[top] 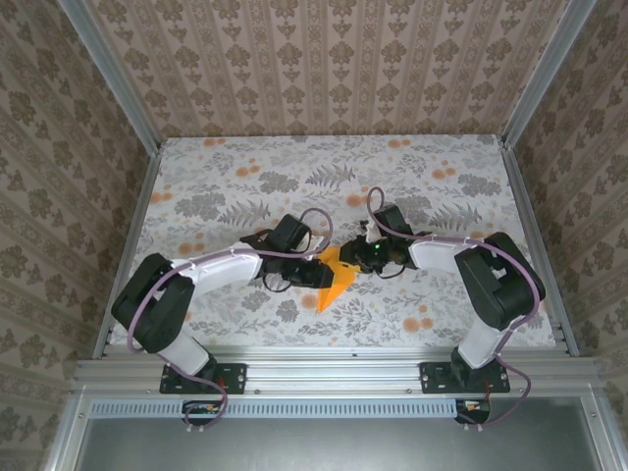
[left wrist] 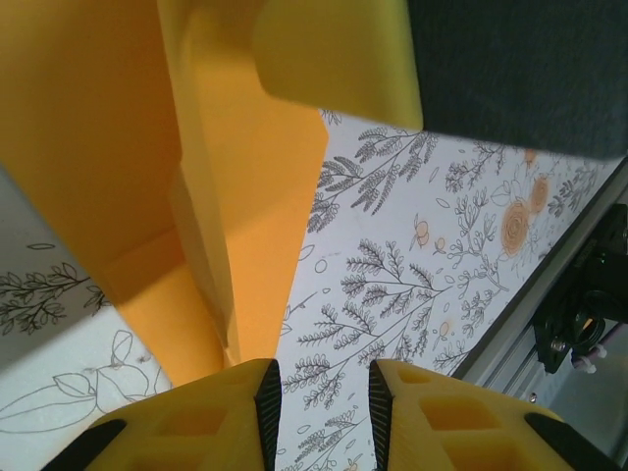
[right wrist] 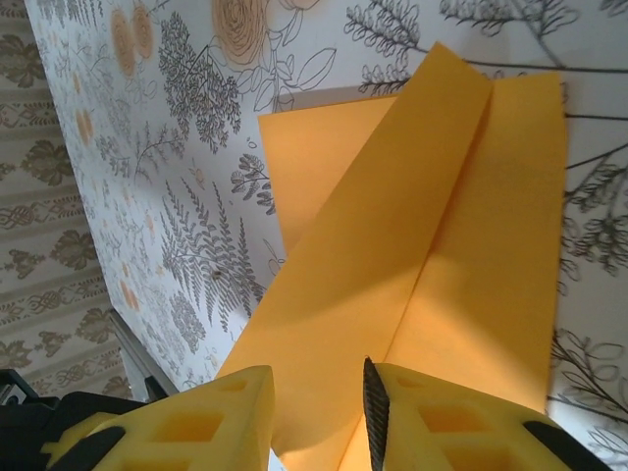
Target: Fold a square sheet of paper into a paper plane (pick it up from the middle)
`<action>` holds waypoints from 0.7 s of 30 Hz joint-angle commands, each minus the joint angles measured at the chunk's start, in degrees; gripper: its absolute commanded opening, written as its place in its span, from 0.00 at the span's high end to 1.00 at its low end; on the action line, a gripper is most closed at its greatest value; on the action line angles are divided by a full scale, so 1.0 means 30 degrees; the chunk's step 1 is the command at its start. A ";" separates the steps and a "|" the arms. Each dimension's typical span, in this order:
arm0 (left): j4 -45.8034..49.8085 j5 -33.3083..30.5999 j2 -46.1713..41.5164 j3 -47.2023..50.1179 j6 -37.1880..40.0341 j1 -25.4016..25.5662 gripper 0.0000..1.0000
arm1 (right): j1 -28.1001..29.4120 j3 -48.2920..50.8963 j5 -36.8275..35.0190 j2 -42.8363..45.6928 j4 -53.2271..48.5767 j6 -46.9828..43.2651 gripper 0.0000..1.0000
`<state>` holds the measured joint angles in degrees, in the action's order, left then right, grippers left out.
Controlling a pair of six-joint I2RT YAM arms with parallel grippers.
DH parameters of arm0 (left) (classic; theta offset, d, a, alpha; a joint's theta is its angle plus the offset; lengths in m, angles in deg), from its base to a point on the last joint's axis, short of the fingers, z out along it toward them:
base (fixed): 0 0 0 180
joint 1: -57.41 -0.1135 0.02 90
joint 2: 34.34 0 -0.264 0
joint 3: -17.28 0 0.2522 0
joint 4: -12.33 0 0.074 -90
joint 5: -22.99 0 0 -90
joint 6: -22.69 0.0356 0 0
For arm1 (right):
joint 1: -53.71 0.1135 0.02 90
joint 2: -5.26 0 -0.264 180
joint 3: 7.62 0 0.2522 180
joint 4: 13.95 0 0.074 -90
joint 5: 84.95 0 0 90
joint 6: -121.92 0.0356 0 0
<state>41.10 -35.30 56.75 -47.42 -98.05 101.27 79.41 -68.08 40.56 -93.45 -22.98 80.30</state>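
The table [top: 245,157] under me is covered in a pale print of grey ferns and small orange flowers, and patterned wallpaper [top: 324,59] closes it in on the left, right and far sides. Aluminium posts stand at the corners, and a metal rail [top: 334,371] along the near edge carries my two bases. The paper plane [top: 332,278] sits around the middle of the table, somewhat toward the near edge, between my two arms. It is bright orange and plain, folded into a wedge that narrows to a point aimed at the near edge. From my right wrist it shows long straight creases, with one narrow flap lying over a flatter layer. My left gripper [left wrist: 324,383] has its jaws spread, with bare tabletop in the gap and the paper's edge just to one side of them. My right gripper [right wrist: 319,388] also has its jaws spread, pinching nothing, with the orange folds close beyond the tips.
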 commanded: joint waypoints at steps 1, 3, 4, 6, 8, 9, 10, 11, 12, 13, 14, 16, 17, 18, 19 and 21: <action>0.0128 -0.0014 0.1023 -0.0815 0.0626 -0.0096 0.68 | 0.0195 0.0177 0.0528 -0.0605 0.0659 0.0393 0.66; 0.0237 -0.0106 0.1585 -0.1080 0.0850 -0.0139 0.68 | 0.0250 0.0185 0.0528 -0.0820 0.0902 0.0482 0.66; 0.0313 -0.0122 0.1813 -0.1169 0.0982 -0.0168 0.68 | 0.0281 0.0129 0.0542 -0.0951 0.0921 0.0478 0.66; 0.0496 -0.0416 0.2089 -0.1297 0.1242 -0.0197 0.68 | 0.0341 0.0046 0.0499 -0.1107 0.0997 0.0501 0.66; 0.0805 -0.0656 0.2368 -0.1468 0.1477 -0.0260 0.69 | 0.0422 -0.0047 0.0449 -0.1319 0.0975 0.0514 0.65; 0.0998 -0.0866 0.2474 -0.1529 0.1598 -0.0292 0.69 | 0.0455 -0.0104 0.0387 -0.1380 0.0946 0.0506 0.65; 0.1077 -0.1014 0.2562 -0.1513 0.1666 -0.0344 0.69 | 0.0485 -0.0135 0.0354 -0.1470 0.0924 0.0482 0.65; 0.1075 -0.1117 0.2636 -0.1474 0.1708 -0.0377 0.69 | 0.0515 -0.0185 0.0330 -0.1543 0.0797 0.0441 0.65; 0.1115 -0.1205 0.2712 -0.1478 0.1721 -0.0416 0.70 | 0.0518 -0.0221 0.0301 -0.1592 0.0714 0.0389 0.65; 0.1144 -0.1303 0.2789 -0.1461 0.1798 -0.0442 0.70 | 0.0547 -0.0211 0.0266 -0.1579 0.0679 0.0396 0.65; 0.1152 -0.1310 0.2892 -0.1477 0.1832 -0.0471 0.70 | 0.0576 -0.0196 0.0256 -0.1577 0.0653 0.0362 0.65; 0.1050 -0.1241 0.3082 -0.1434 0.1842 -0.0501 0.71 | 0.0576 -0.0225 0.0157 -0.1523 0.0378 0.0255 0.65; 0.0950 -0.1233 0.3196 -0.1413 0.1839 -0.0504 0.71 | 0.0576 -0.0254 0.0040 -0.1420 0.0125 0.0149 0.65; 0.0905 -0.1193 0.3293 -0.1380 0.1840 -0.0498 0.72 | 0.0595 -0.0276 -0.0069 -0.1321 -0.0085 0.0046 0.65; 0.0864 -0.1165 0.3419 -0.1329 0.1872 -0.0505 0.73 | 0.0595 -0.0284 -0.0248 -0.1215 -0.0364 -0.0095 0.65; 0.0756 -0.1174 0.3579 -0.1231 0.1885 -0.0508 0.74 | 0.0606 -0.0469 -0.0487 -0.1170 -0.0923 -0.0377 0.64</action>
<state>42.82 -38.38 66.19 -50.57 -94.09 100.06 80.78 -68.18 40.98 -97.71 -22.06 80.80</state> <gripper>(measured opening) 0.268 0.354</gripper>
